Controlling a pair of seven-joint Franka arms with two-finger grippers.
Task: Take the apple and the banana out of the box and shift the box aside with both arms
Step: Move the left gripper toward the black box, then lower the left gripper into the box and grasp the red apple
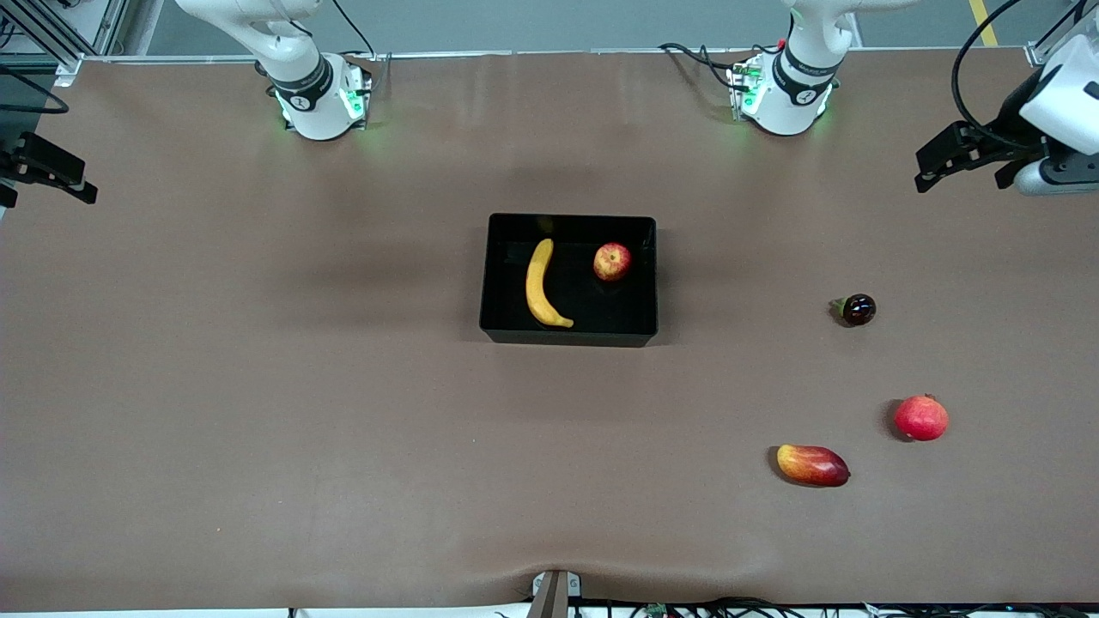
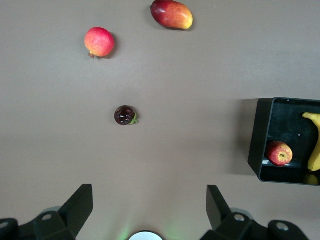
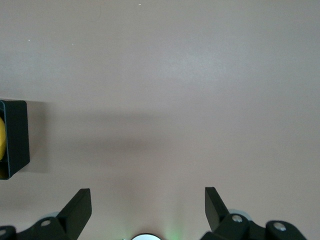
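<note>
Setting: robotics lab, my test station. Evidence: my two white arm bases [image 1: 322,99] bolted along one edge of a brown-covered worktop [image 1: 258,386], green status lights glowing at each; black cables [image 1: 695,56] trailing off the edges; aluminium frame rails [image 1: 51,34] at one corner; grey floor past the worktop.

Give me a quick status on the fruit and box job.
Left gripper and right gripper open, empty, left arm moving, right arm waiting. Banana and apple in the black box. Nothing in the way.
</note>
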